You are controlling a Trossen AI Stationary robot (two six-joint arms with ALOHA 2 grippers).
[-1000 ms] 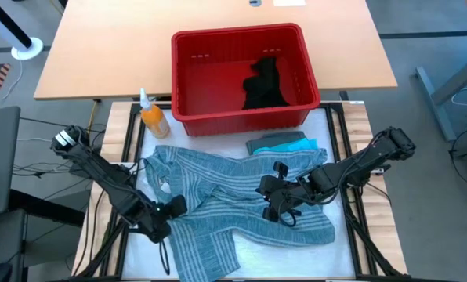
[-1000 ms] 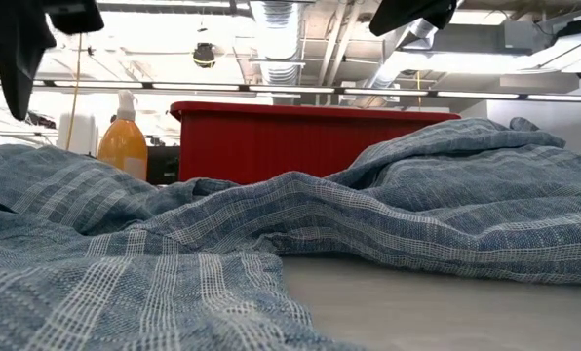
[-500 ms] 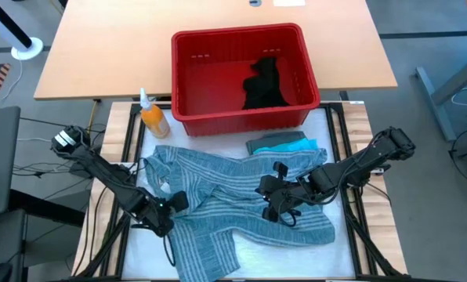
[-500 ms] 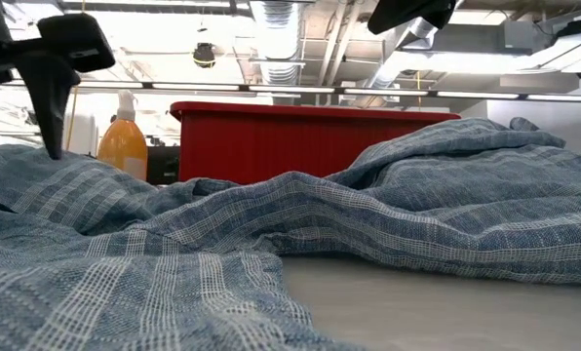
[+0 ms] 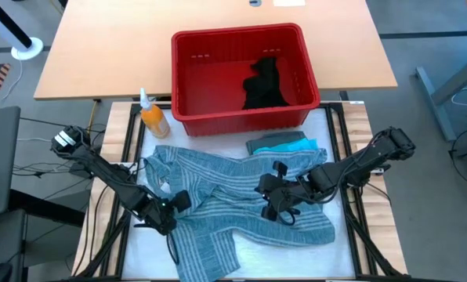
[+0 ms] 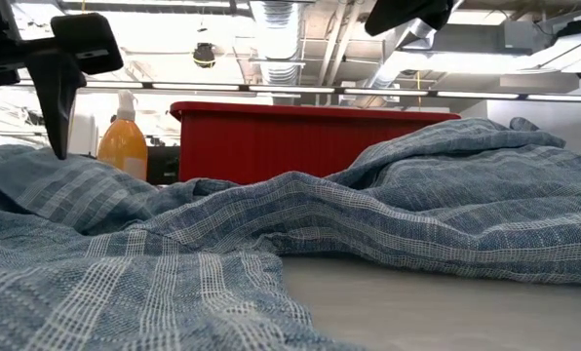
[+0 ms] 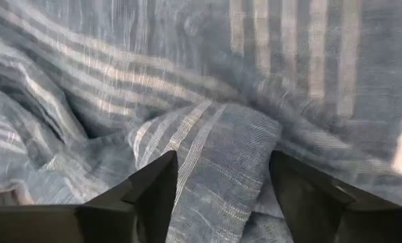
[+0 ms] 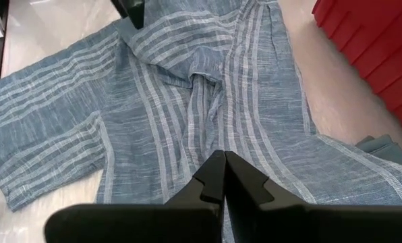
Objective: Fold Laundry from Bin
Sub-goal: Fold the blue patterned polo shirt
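Observation:
The blue-grey striped shirt [image 5: 233, 200] lies crumpled and spread on the white table top, below the red bin [image 5: 188, 74]. A black garment [image 5: 263, 84] lies in the bin. A grey-green and a turquoise garment [image 5: 284, 143] lie folded between bin and shirt. My left gripper [image 7: 222, 162] is open and low over the shirt's left part [image 5: 173, 204], its fingers on either side of a raised striped fold [image 7: 218, 145]. My right gripper [image 8: 222, 160] is shut, with nothing between its fingers, and hangs above the shirt's right part [image 5: 276, 205]. My left gripper comes at the shirt from above, slanting down, with one finger [image 7: 157, 185] on each side of a raised fold near the shirt's left edge. I cannot tell whether the fingers touch the cloth. The shirt lies slack on the table.
An orange bottle with a white pump [image 5: 153, 117] stands left of the bin, at the shirt's far left corner. Bare white table top [image 5: 296, 254] shows near the front edge. A wooden table [image 5: 100, 47] lies beyond the bin.
My left gripper has come down onto the shirt's left part and shifted a little toward the table's far edge and right. The shirt and my right gripper have kept still.

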